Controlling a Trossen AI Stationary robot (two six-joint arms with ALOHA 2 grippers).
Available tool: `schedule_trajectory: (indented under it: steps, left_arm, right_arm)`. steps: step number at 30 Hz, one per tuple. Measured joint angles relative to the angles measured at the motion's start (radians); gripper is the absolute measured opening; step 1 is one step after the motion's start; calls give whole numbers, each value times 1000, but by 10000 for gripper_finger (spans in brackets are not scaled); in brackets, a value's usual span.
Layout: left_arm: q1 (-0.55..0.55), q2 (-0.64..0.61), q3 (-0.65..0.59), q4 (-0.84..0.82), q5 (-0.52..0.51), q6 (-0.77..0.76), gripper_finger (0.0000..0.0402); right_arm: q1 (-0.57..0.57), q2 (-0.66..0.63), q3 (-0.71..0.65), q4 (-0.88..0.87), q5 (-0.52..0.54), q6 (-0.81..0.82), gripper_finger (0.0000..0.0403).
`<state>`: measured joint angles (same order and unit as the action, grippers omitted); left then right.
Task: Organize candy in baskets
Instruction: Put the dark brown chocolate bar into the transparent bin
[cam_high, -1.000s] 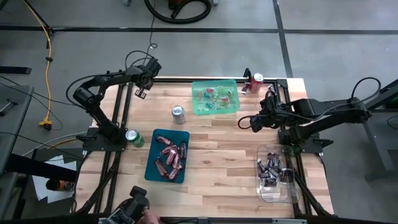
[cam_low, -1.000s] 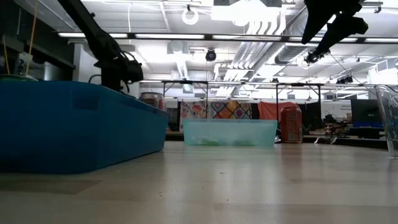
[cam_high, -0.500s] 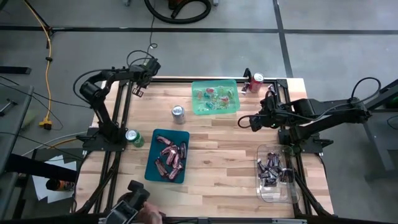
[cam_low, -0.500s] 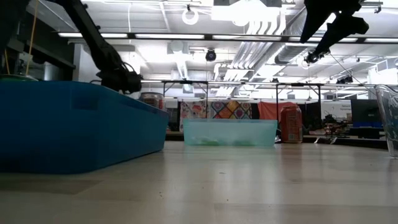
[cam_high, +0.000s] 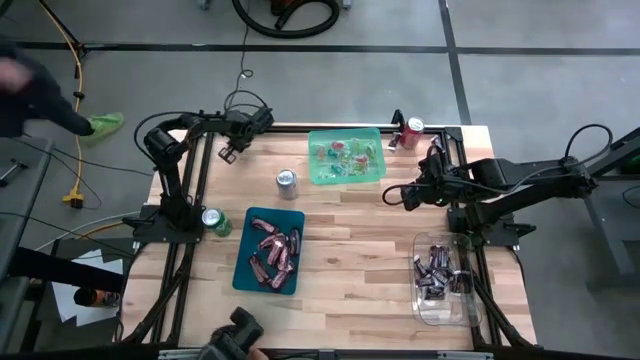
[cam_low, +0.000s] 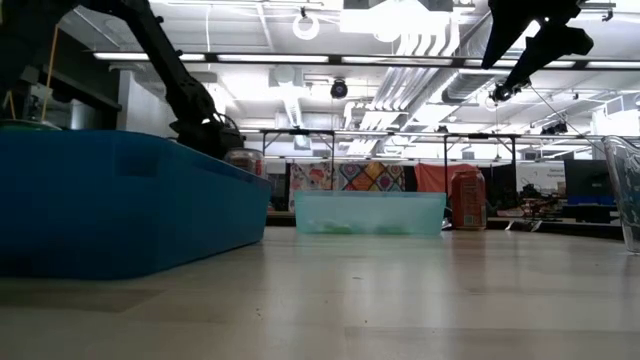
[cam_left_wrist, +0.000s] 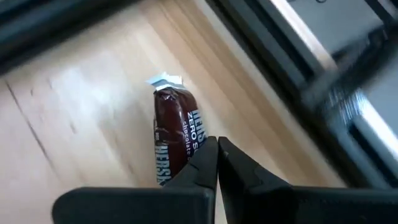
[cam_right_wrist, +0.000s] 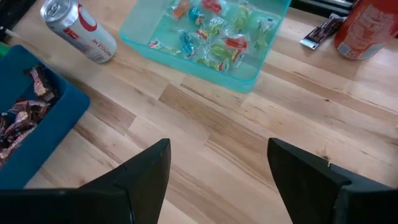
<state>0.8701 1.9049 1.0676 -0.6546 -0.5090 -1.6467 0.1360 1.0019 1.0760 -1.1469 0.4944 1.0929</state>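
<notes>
high view: left gripper (cam_high: 228, 152) at upper left of frame, at the far-left corner of the wooden plank tabletop (cam_high: 350, 230); jaws clenched, nothing between them. Right gripper (cam_high: 414, 184) right of centre, jaws released, empty.
baskets: light green translucent bin (cam_high: 347, 156) top centre, holds small green and red wrapped pieces; dark teal bin (cam_high: 269, 250) lower centre-left, holds pinkish-red bars; clear bin (cam_high: 443, 278) lower right, holds dark mini bars.
low view: teal bin wall fills the left, green bin at centre; the stray bar is not visible here.
left wrist view: dark brown foil-wrapped mini chocolate bar (cam_left_wrist: 172, 135) flat on the tabletop at frame centre, just ahead of the shut jaws.
right wrist view: another dark wrapped bar (cam_right_wrist: 321, 32) upper right, beside a red soda can (cam_right_wrist: 367, 25).
handling: probably light, rigid core, slick crinkly wrapper, likely to skid. Grip across the narrow width mid-body, not the crimped ends.
</notes>
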Motion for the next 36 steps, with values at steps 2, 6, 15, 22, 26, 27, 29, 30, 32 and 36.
schedule_trajectory:
  steps: [2,6,15,22,26,27,29,30,32,36]
  left_arm:
    - [-49,-2,-1,-2,2,-16,0]
    - [-146,-4,-1,-2,24,-50,0]
    - [-344,-24,-1,18,60,-170,0]
    - [-254,-161,-2,57,30,103,0]
    - [-217,-234,-2,67,81,360,0]
    - [-208,-248,-2,57,87,427,0]
    - [-192,-267,-2,8,92,489,2]
    - [-186,-273,-3,-17,91,487,4]
    - [-182,-275,-9,-50,100,426,10]
    - [-196,-275,-70,6,156,312,31]
  right_arm:
    - [0,0,0,0,4,-2,262]
    - [0,0,0,0,7,-29,262]
    - [0,0,0,4,10,-81,262]
    - [0,0,0,7,11,-81,262]
    - [0,0,0,8,11,-78,262]
    - [0,0,0,8,11,-78,262]
    - [0,0,0,8,11,-80,262]
    - [0,0,0,8,11,-80,262]
    - [-1,0,0,8,18,-80,262]
    - [-1,0,0,8,26,-76,262]
